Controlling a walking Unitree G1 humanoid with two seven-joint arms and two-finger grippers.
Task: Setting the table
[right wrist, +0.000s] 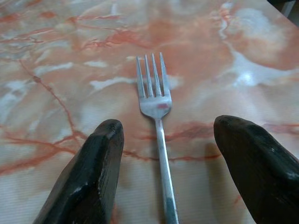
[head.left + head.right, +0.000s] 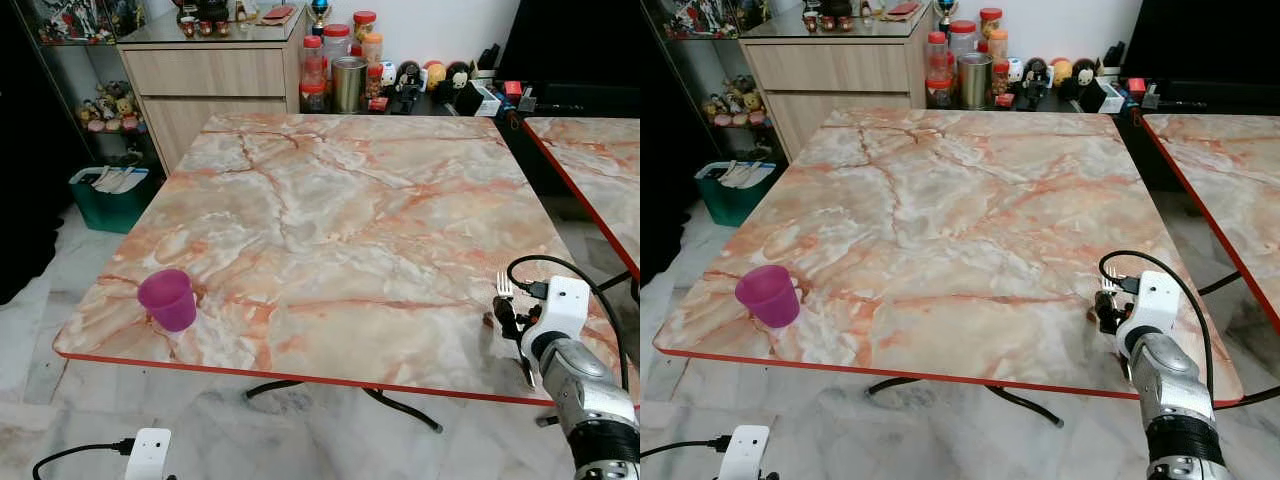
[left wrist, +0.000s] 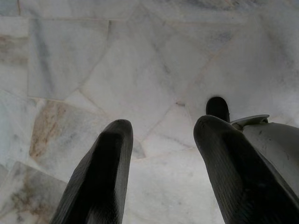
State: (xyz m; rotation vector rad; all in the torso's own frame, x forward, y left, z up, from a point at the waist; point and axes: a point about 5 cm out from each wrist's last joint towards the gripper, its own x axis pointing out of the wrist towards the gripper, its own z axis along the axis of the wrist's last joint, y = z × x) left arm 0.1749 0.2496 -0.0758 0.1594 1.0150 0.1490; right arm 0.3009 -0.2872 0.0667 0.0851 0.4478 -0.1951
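Note:
A silver fork (image 1: 156,107) lies flat on the marble table (image 2: 340,200) near its front right edge, tines pointing away from me; its tines (image 2: 503,285) show just beyond my right wrist. My right gripper (image 1: 170,128) stands open low over the table, one black finger on each side of the fork's handle, touching neither. A purple cup (image 2: 168,298) stands upright near the front left corner. My left gripper (image 3: 164,125) hangs open over the marble floor, below the table's front left edge, holding nothing.
A second marble table (image 2: 590,160) stands close on the right. Behind the table are a wooden cabinet (image 2: 210,80), jars (image 2: 340,70) and small figures. A green bin (image 2: 110,195) sits on the floor at left. The table's black base (image 2: 400,405) shows beneath the front edge.

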